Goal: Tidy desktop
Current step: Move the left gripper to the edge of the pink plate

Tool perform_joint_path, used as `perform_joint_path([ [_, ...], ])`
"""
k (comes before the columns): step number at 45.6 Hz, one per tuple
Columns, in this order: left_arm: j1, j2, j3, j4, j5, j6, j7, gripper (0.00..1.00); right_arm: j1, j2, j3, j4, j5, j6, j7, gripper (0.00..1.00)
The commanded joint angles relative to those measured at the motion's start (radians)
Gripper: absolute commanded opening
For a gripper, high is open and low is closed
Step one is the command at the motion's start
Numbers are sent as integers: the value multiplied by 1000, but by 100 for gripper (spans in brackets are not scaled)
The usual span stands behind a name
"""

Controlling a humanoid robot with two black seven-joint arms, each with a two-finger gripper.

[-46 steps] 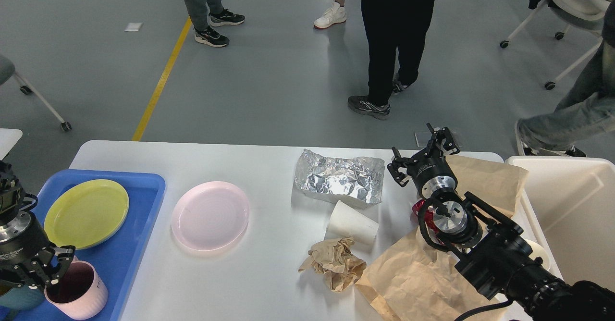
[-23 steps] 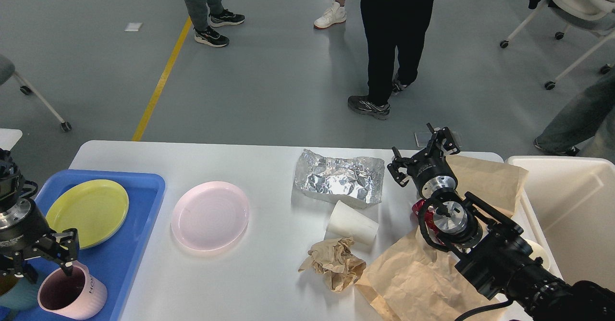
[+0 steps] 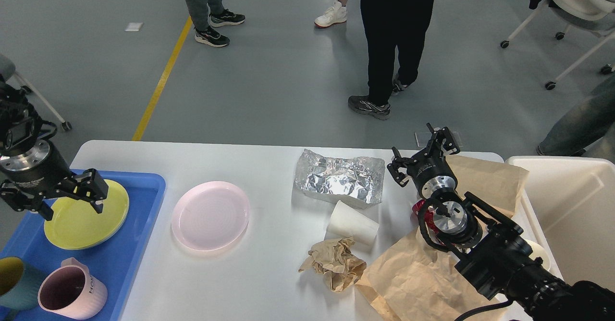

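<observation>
The white desktop point(image 3: 240, 160) holds a pink plate point(image 3: 210, 215), a sheet of crumpled foil point(image 3: 341, 179), a white paper cup point(image 3: 352, 222) on its side, a wad of brown paper point(image 3: 334, 263) and large brown paper sheets point(image 3: 413, 282). My left gripper point(image 3: 62, 200) hangs open and empty over the yellow plate point(image 3: 89, 220) in the blue tray point(image 3: 125, 249). A pink mug point(image 3: 72, 292) and a teal mug point(image 3: 14, 275) stand at the tray's near end. Open and empty, my right gripper point(image 3: 420, 153) hovers at the far right, beside the foil. A red thing point(image 3: 422, 208) peeks out under that arm.
A cream-white bin point(image 3: 567, 215) stands at the table's right end. Several people stand on the grey floor beyond the far edge. Wheeled chairs are at the far right and far left.
My left gripper has let go of the pink mug and risen away from it, toward the far end of the tray. The mug now stands free. The right arm has not moved.
</observation>
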Motion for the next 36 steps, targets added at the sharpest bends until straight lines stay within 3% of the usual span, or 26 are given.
perform_joint_path([
  [1, -65, -83, -3, -1, 0, 0, 0, 93, 0, 0, 0, 0, 0, 0, 0, 100],
  [16, -142, -213, -5, -45, 0, 0, 1, 94, 0, 0, 0, 0, 0, 0, 0, 100],
  [36, 24, -258, -69, -21, -5, 16, 14, 94, 0, -2, 0, -1, 0, 0, 0, 100],
])
